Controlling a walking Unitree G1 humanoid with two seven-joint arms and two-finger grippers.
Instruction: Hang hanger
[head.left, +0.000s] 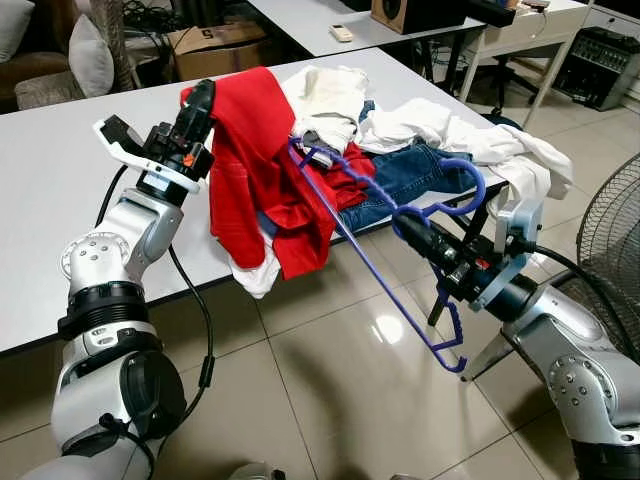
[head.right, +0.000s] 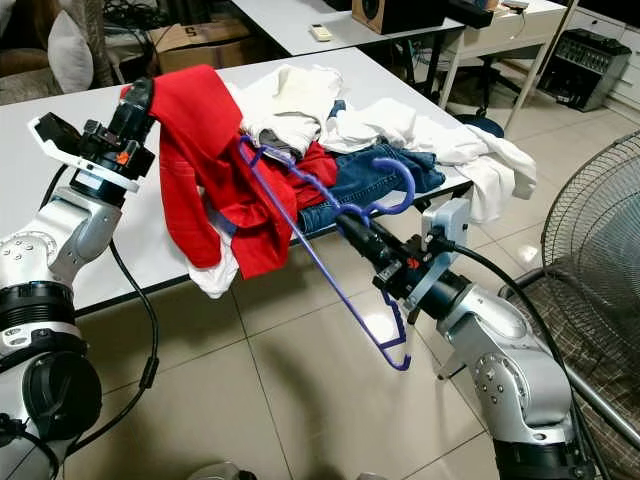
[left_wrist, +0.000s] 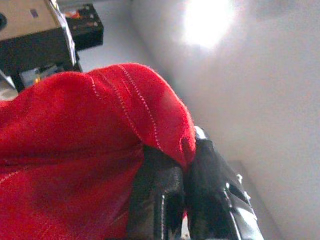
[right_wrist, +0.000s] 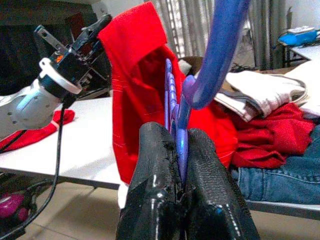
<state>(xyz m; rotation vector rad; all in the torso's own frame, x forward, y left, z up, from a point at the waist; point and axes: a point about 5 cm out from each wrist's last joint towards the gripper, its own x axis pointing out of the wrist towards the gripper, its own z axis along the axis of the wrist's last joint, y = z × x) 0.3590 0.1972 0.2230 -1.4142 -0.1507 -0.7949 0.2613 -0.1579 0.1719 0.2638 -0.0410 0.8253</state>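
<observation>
- The white counter (head.left: 60, 180) carries a heap of laundry — white garments (head.left: 420, 125), a pair of jeans (head.left: 400, 180) and more red cloth, spilling over its front edge.
- The red garment (head.left: 255, 160) hangs from the left gripper (head.left: 200, 100), raised above the counter; its fingers (left_wrist: 165, 195) are pressed together on a fold of the fabric near the top.
- The blue hanger (head.left: 385, 275) slants from the pile down towards the floor, its far end in front of the red garment; the right gripper (head.left: 408, 226) pinches it just below the hook.
- My judgement: the step in hand is threading the hanger into the garment — hanging it up comes later.
- Next, the hanger end must slide inside while the left gripper keeps the opening lifted.
</observation>
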